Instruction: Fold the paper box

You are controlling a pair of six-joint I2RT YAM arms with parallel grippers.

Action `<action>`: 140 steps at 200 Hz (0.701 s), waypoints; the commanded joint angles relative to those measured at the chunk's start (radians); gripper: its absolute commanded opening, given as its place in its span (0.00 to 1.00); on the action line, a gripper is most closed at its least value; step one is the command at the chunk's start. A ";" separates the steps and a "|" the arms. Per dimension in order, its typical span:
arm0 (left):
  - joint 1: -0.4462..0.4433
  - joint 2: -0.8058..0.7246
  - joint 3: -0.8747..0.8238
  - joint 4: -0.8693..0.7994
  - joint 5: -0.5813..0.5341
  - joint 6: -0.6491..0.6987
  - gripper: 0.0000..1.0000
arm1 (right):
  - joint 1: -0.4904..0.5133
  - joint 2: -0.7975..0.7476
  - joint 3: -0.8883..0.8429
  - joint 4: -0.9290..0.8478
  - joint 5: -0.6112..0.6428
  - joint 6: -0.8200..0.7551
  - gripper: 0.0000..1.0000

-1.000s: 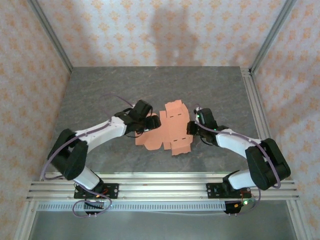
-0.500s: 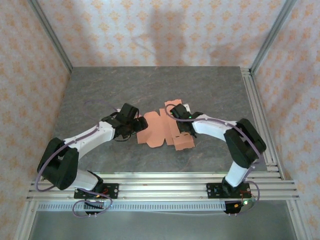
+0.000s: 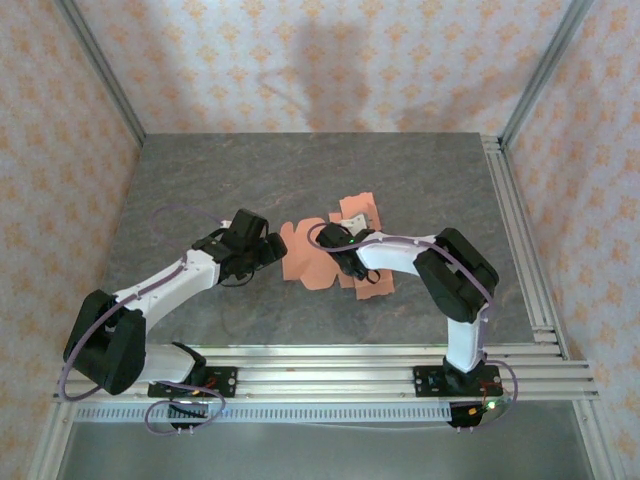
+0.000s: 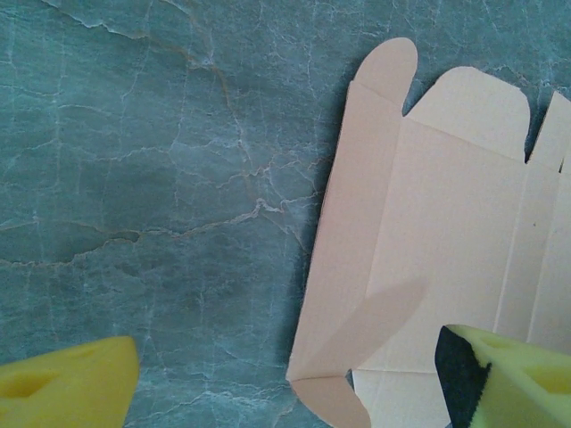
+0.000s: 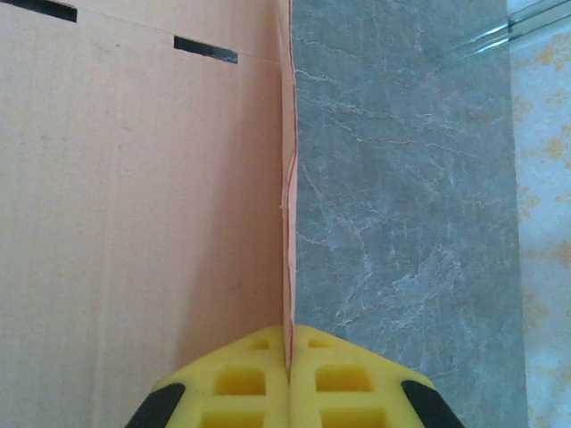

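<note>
The paper box (image 3: 312,262) is a salmon-orange die-cut sheet lying mostly flat at the table's centre, with slotted flaps (image 3: 358,212) at its far side. My left gripper (image 3: 272,251) hovers open at the sheet's left edge. In the left wrist view its yellow fingers (image 4: 64,389) stand wide apart, and the paper box (image 4: 446,241) lies between and beyond them, one corner flap (image 4: 343,406) folded. My right gripper (image 3: 347,262) reaches over the sheet's middle. In the right wrist view the right gripper (image 5: 288,357) is shut on a thin upright card panel (image 5: 287,205) of the paper box (image 5: 134,205).
The grey marbled table (image 3: 300,170) has free room around the sheet. Aluminium rails run along the right side (image 3: 515,230) and the near edge (image 3: 330,365). Patterned walls enclose the back and both sides.
My right arm has swung left over the sheet and the sheet has shifted and partly lifted. My left gripper has drawn back to the left and opened wider.
</note>
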 commanded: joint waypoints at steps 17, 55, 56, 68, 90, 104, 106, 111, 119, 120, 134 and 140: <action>0.007 0.002 -0.009 0.004 -0.022 -0.003 0.89 | -0.068 -0.152 -0.097 0.118 -0.276 0.019 0.00; 0.009 0.034 -0.007 0.111 0.073 0.009 0.90 | -0.160 -0.297 -0.262 0.375 -0.566 -0.052 0.00; 0.010 0.037 -0.005 0.114 0.075 0.010 0.90 | -0.161 -0.299 -0.266 0.383 -0.571 -0.055 0.00; 0.011 0.060 0.022 0.150 0.102 0.039 0.90 | -0.171 -0.325 -0.307 0.453 -0.620 -0.099 0.00; 0.018 0.115 0.101 0.152 0.116 0.131 0.92 | -0.200 -0.355 -0.360 0.535 -0.691 -0.143 0.00; 0.047 0.139 0.121 0.198 0.159 0.166 0.92 | -0.229 -0.372 -0.394 0.601 -0.746 -0.149 0.00; 0.051 0.142 0.122 0.207 0.168 0.171 0.92 | -0.232 -0.374 -0.398 0.614 -0.753 -0.150 0.00; 0.063 0.151 0.128 0.225 0.186 0.186 0.92 | -0.239 -0.379 -0.410 0.640 -0.771 -0.153 0.00; 0.080 0.168 0.145 0.238 0.204 0.219 0.92 | -0.248 -0.384 -0.430 0.686 -0.810 -0.165 0.00; 0.082 0.170 0.148 0.239 0.207 0.224 0.92 | -0.250 -0.384 -0.433 0.698 -0.810 -0.167 0.00; 0.101 0.206 0.202 0.227 0.224 0.307 0.92 | -0.262 -0.380 -0.458 0.774 -0.833 -0.191 0.00; 0.104 0.224 0.227 0.224 0.233 0.359 0.92 | -0.265 -0.373 -0.457 0.786 -0.842 -0.204 0.00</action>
